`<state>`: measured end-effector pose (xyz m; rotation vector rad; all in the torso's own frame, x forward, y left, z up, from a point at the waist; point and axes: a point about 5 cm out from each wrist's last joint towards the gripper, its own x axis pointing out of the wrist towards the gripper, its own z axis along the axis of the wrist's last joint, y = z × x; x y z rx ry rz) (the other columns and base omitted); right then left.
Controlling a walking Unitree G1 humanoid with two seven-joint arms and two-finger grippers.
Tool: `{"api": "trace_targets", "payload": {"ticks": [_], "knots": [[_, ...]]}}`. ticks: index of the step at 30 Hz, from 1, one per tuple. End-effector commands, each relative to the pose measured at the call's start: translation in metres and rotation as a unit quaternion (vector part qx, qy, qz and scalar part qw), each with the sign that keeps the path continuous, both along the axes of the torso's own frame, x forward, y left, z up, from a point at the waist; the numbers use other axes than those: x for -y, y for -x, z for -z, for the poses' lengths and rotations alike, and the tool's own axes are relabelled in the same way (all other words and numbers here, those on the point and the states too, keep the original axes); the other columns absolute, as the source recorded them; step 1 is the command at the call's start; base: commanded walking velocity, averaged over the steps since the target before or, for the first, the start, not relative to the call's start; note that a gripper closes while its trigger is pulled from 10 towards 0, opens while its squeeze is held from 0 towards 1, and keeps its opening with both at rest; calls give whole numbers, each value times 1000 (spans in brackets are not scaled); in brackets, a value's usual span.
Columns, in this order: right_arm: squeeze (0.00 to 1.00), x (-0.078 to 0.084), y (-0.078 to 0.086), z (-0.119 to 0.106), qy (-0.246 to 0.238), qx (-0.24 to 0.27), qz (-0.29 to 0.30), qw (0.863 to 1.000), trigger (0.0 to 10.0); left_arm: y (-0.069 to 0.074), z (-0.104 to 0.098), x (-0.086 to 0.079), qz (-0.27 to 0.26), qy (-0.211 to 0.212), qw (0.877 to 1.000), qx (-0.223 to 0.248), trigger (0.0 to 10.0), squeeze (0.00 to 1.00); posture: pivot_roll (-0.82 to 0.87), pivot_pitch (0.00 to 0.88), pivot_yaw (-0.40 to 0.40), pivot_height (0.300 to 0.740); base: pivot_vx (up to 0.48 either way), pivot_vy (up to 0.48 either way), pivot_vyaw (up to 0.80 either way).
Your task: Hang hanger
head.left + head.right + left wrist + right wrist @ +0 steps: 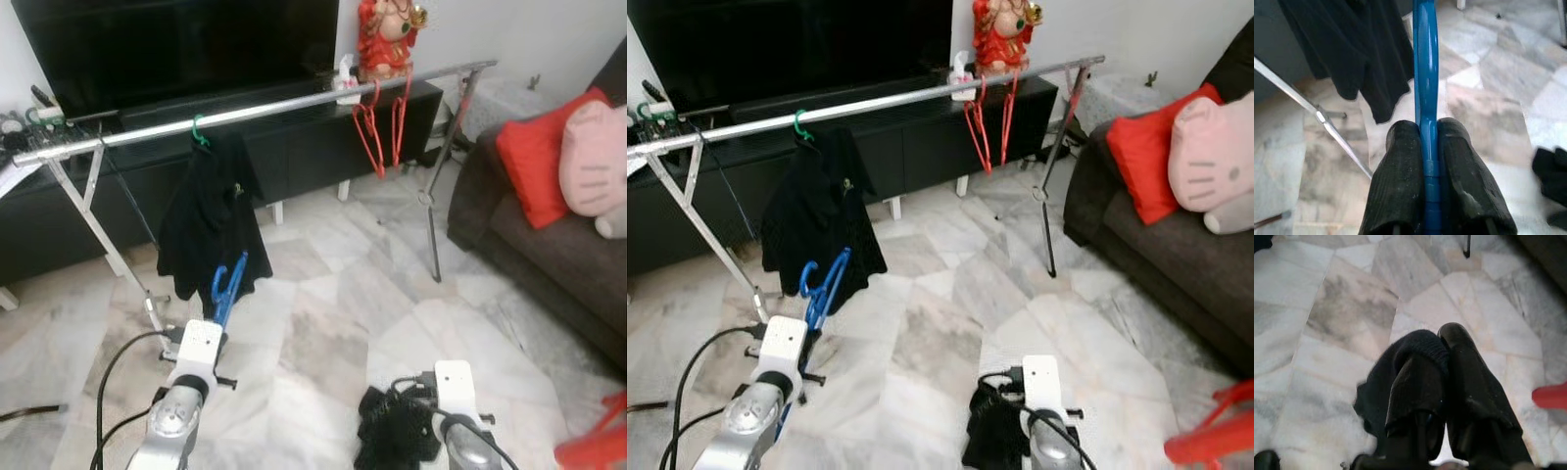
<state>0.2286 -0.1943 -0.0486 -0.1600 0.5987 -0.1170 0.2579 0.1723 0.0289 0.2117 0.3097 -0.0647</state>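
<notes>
— Where was the blue hanger [1425, 83] when you looked?

— Pinched in the left gripper [1429, 161]. Its two black fingers [1400, 186] were clamped flat against either side of the plastic, which ran straight up through the narrow slot between them and stuck out well past the tips. From where I stood it was held low, in front of the black garment [208, 220] hanging on the silver rail [265, 108].

— So not on the rail?

— No, below it. Two red hangers [382, 127] hung further along, near the red figurine [385, 37].

— And the other arm?

— The right gripper [1442, 357] was clenched on a bunch of dark cloth [1396, 377], low over the marble floor [392, 294]. The sofa [539, 245] with its red cushion [534, 162] stood off to that side.
</notes>
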Motion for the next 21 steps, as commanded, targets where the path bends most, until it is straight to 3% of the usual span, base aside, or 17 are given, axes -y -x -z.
{"api": "trace_targets", "payload": {"ticks": [1,9,18,21], "knots": [[0,4,-2,-3,2,10,6,1000,10000,-1,-4,5,7,3,1000,9,10000,0,-84,0,-20,740,-281,0,0],[0,1,-1,-2,1,14,-2,1000,10000,1,-2,4,7,2,1000,6,10000,0,-87,0,-20,740,-285,0,0],[0,1,-1,-2,-3,14,0,1000,10000,1,-3,4,6,3,1000,9,10000,0,-86,0,-18,740,-285,0,685],[0,1,0,-2,-6,13,4,1000,10000,2,-3,4,7,3,1000,7,10000,0,-86,0,-16,740,-287,0,0]]}}
